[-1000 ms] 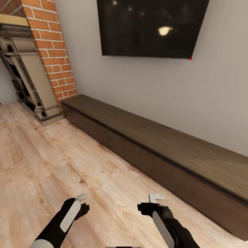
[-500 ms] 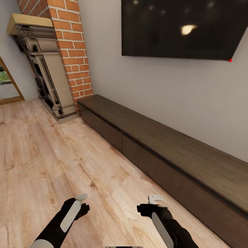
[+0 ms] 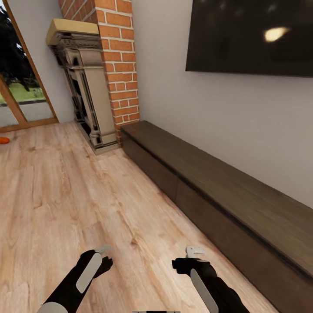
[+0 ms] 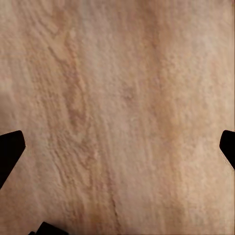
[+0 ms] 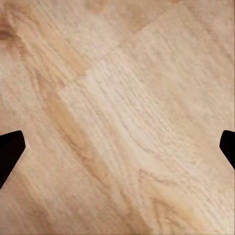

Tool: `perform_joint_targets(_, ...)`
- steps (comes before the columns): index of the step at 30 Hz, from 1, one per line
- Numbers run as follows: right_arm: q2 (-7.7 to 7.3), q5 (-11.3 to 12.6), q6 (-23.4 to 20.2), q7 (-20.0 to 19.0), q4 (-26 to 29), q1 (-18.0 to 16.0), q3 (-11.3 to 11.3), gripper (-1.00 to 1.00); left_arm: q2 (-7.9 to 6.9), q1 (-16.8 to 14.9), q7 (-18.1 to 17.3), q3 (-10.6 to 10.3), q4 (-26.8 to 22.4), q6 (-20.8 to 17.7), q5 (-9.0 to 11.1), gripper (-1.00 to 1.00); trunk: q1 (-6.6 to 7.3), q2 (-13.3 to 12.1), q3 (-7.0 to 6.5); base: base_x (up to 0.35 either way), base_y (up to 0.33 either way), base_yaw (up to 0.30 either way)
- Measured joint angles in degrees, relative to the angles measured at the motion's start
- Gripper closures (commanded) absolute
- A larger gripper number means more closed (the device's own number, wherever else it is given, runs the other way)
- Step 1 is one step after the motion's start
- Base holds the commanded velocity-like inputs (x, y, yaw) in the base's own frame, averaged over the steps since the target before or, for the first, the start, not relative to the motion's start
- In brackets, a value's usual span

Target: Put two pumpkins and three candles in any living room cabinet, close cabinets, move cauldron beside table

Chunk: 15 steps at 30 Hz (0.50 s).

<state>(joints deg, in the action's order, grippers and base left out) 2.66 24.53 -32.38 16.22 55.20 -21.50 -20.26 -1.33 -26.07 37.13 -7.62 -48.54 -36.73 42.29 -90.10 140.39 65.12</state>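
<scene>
While the robot is on its way across the wooden floor (image 3: 65,204), the long dark cabinet (image 3: 226,191) runs along the wall below the television (image 3: 252,37), both drawers shut flush. Past the cabinet's far end stand the brick column (image 3: 119,65) and the fireplace (image 3: 84,87), and well beyond those, by the glass door (image 3: 21,91), a small orange shape on the floor is probably a pumpkin (image 3: 4,140). No candles can be made out.

Both arms hang low in front of the cabinet. The left gripper (image 4: 117,147) and right gripper (image 5: 117,147) are spread wide over bare boards, holding nothing.

A good approach would swing away from the cabinet toward that orange shape, keep the arms tucked, and stop squarely facing it before reaching down.
</scene>
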Motion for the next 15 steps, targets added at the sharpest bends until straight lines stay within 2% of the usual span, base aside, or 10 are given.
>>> perform_joint_targets(7, 0.0, 0.0, 0.0, 0.0, 0.0, 0.0, 0.0, -1.0, 0.01, 0.0, 0.0, 0.0, 0.0, 0.0, 0.0, -1.0, 0.0, 0.0, 0.0, 0.29, 0.159, 0.275)
perform_joint_targets(15, 0.0, 0.0, -0.01, 0.01, 0.0, 0.0, 0.0, -1.0, 0.07, 0.0, -0.01, -0.03, 0.0, 0.01, 0.05, -1.0, -0.01, 0.0, 0.0, 0.221, 0.021, 0.275)
